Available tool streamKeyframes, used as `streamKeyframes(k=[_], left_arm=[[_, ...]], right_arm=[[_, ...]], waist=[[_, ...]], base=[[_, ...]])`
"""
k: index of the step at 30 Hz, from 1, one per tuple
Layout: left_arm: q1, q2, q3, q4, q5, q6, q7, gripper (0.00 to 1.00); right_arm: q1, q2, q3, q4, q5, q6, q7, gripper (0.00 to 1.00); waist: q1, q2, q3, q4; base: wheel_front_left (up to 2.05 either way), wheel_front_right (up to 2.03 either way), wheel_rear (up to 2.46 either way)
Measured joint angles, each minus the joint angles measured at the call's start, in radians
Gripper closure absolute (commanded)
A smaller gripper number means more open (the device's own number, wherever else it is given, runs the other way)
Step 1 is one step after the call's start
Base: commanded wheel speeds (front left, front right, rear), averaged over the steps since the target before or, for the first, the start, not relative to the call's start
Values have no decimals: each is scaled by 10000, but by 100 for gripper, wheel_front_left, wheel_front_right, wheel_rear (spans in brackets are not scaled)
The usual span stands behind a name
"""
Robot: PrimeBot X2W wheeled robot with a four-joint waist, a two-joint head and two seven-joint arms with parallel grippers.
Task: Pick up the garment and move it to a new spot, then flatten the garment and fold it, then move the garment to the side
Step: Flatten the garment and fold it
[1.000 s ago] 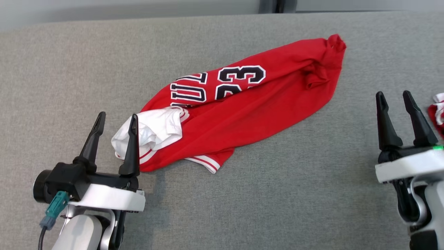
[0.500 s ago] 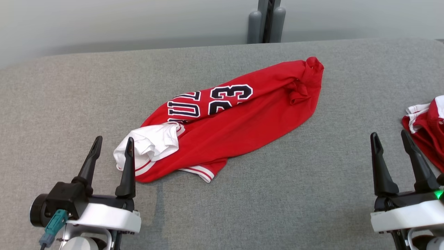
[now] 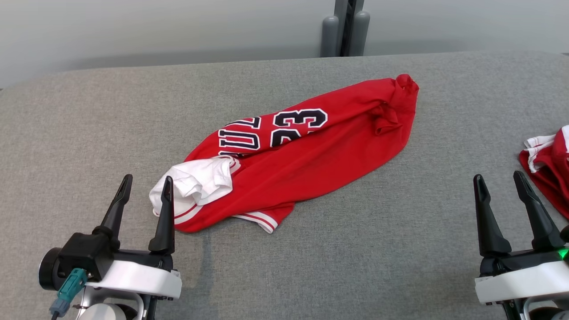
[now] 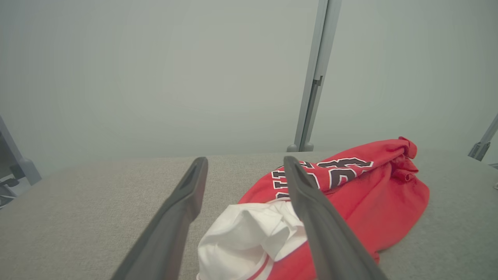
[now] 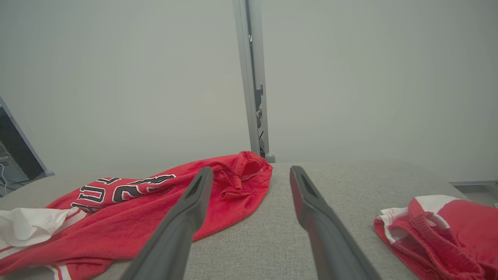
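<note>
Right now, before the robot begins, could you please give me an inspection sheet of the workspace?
Surface: grey cloth-covered surface, no stains seen.
Job's things: red jersey with number 23 lies crumpled in the middle, not flattened and not folded; its white part is at the near left end.
Clutter: second red and white garment bunched at the right edge.
Grippers: left pincer is open beside the white part and holds nothing; right pincer is open and holds nothing.
Cables: teal plug with a dark cable at the left wrist.
Surroundings: pale wall and grey post behind the surface.
</note>
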Motion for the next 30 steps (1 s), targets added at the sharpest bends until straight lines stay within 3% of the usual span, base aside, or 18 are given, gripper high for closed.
streamKeyframes(k=[6, 14, 17, 30], left_arm=[[-156, -59, -88, -23, -2, -2, -27, 0], [-939, -345, -424, 174, 0, -282, -238, 0], [-1166, -495, -485, 357, -6, -384, -339, 0], [-1902, -917, -650, 1026, 40, -798, -644, 0]], right_arm=[[-353, -242, 8, 267, 138, 0, 217, 0], [-2888, -2163, 1156, 3014, 951, 2, 426, 0], [-3769, -2554, 1808, 3923, 1348, 0, 343, 0], [-6425, -3237, 3670, 6874, 2602, 0, -456, 0]], waist=[[0, 0, 202, 150], [0, 0, 1148, 651], [0, 0, 1543, 863], [0, 0, 2596, 1622]], base=[[0, 0, 0], [0, 0, 0], [0, 0, 0], [0, 0, 0]])
